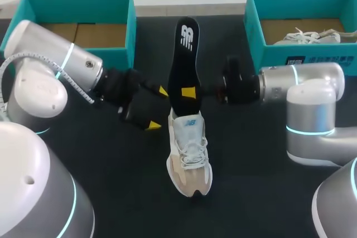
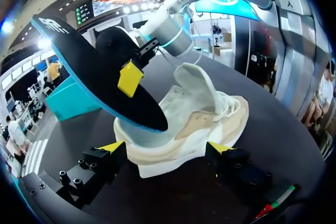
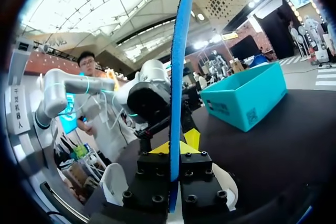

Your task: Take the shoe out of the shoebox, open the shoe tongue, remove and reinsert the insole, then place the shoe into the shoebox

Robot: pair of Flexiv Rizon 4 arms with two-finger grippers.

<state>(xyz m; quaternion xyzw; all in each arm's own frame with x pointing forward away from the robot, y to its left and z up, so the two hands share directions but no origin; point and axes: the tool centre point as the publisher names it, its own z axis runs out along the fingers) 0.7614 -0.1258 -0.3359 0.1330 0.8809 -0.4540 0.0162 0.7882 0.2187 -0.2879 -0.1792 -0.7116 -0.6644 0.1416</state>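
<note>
Two-finger right end effector (image 1: 191,93) pinching flat black insole (image 1: 186,54); left end effector (image 1: 156,108) splayed beside white-beige shoe (image 1: 189,154).

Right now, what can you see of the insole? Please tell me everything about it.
The insole is a long, thin, flat piece, black on its upper face with a white logo near the far end, and blue along its edge. It looks like foam. It is tilted, its lower end at the opening of the shoe; whether it touches there I cannot tell. The right gripper is shut on its lower half, one yellow fingertip on the black face.
</note>
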